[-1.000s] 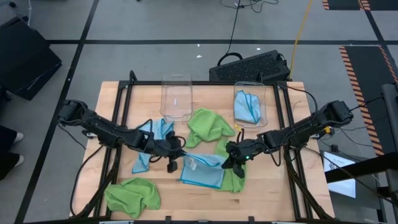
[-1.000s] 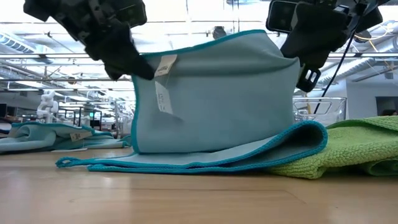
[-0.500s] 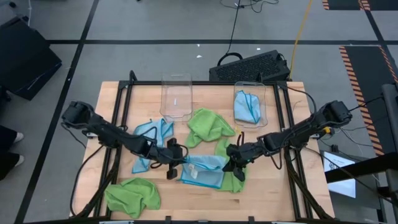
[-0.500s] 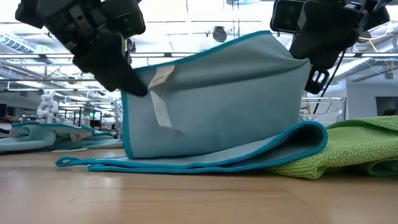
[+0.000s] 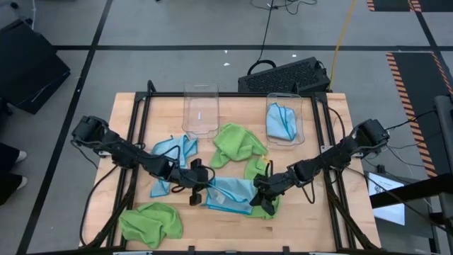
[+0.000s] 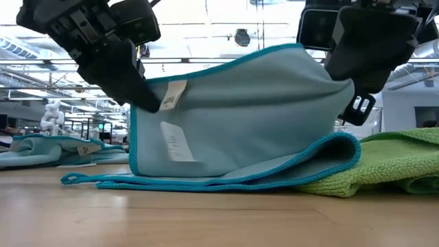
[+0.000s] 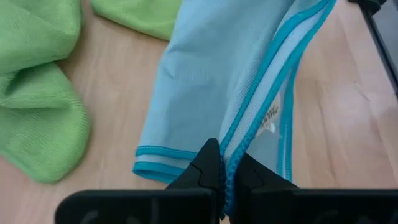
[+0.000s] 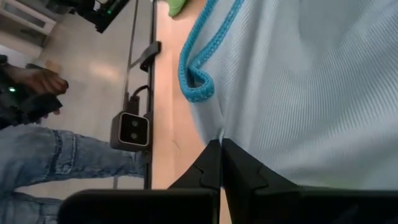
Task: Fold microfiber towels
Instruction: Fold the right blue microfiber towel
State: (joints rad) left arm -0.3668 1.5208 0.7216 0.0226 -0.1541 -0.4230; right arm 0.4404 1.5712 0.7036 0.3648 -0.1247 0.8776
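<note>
Low view: my left gripper [image 6: 147, 96] and right gripper [image 6: 343, 68] each pinch a blue towel [image 6: 240, 116] corner; level them, align edges, then lay flat on the desk [image 6: 206, 219].

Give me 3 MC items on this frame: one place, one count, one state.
1. Where is the folded blue towel that is not on the table top?
A. In the right clear bin
B. In the left clear bin
C. On the keyboard

2. How many green towels show from above?
A. One
B. Three
C. Five

3. What are both grippers doing?
A. Hanging open above the table
B. Shut on the blue towel's raised edge
C. Each shut on a green towel

Key:
1. A: the folded blue towel lies inside the right bin; the left bin holds no towel.
2. B: three green towels show from above.
3. B: left gripper and right gripper pinch the top corners of the blue towel, which stands lifted.
</note>
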